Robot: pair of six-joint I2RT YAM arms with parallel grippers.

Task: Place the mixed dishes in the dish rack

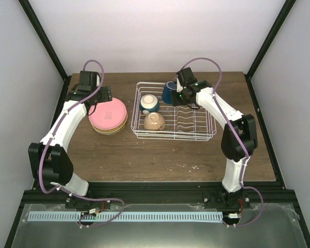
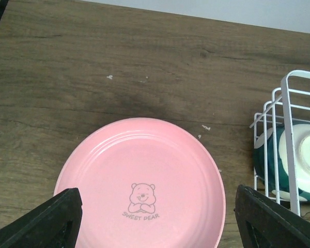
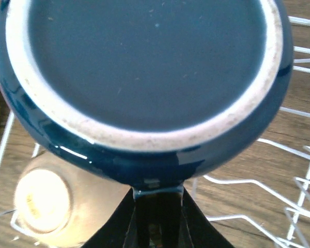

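The pink plate (image 1: 108, 114) lies on top of the tan-yellow plate (image 1: 109, 130) left of the white wire dish rack (image 1: 174, 135). My left gripper (image 1: 97, 97) hovers open over the pink plate (image 2: 139, 191), one finger (image 2: 44, 222) at each side. In the rack the white-and-blue bowl (image 1: 149, 104) and the cream bowl (image 1: 154, 122) lie upside down. My right gripper (image 1: 176, 94) is shut on the dark blue mug (image 1: 169, 93), held over the rack's far part. In the right wrist view the mug's base (image 3: 144, 67) fills the frame, above the cream bowl (image 3: 51, 201).
The rack's upright prongs (image 1: 188, 114) fill its right half. Rack wires (image 3: 299, 129) run right of the mug. The rack's corner (image 2: 287, 119) with the white-and-blue bowl (image 2: 299, 165) stands right of the pink plate. Wood table (image 1: 144, 160) lies in front.
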